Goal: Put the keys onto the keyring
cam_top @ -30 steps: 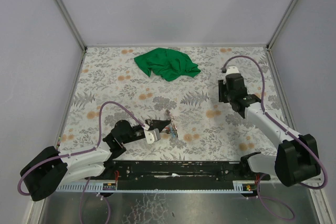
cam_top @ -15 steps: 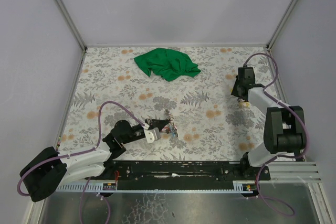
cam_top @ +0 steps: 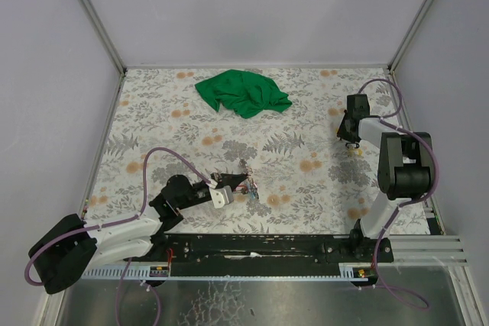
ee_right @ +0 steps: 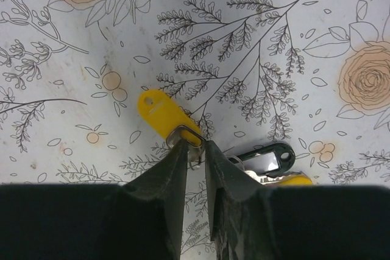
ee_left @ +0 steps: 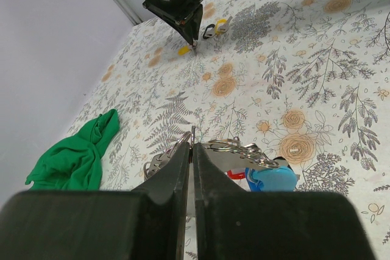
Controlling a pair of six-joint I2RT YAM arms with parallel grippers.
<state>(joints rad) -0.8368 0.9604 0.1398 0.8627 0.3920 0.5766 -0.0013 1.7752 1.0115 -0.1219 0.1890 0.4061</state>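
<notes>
My left gripper [ee_left: 192,145] is shut on the thin grey keyring [ee_left: 244,148], holding it well above the cloth-patterned table. Keys with a red tag [ee_left: 235,175] and a light blue tag [ee_left: 275,178] hang at the ring beside the right finger. In the top view this bunch [cam_top: 249,183] sits near the table's middle front. My right gripper [ee_right: 195,150] is at the far right [cam_top: 350,144], its tips pinched on the metal end of a yellow-tagged key [ee_right: 159,112] lying flat. A black tag [ee_right: 263,159] with another yellow piece [ee_right: 296,180] lies beside the right finger.
A crumpled green cloth [cam_top: 243,93] lies at the back centre of the floral table [cam_top: 176,127]. Grey walls with metal rails close in the table on the left, back and right. My right arm is folded back close to the right wall.
The right arm shifted a little to the right and lowered, its jaws narrowing onto the yellow-tagged key. The left arm and keyring stayed still.
</notes>
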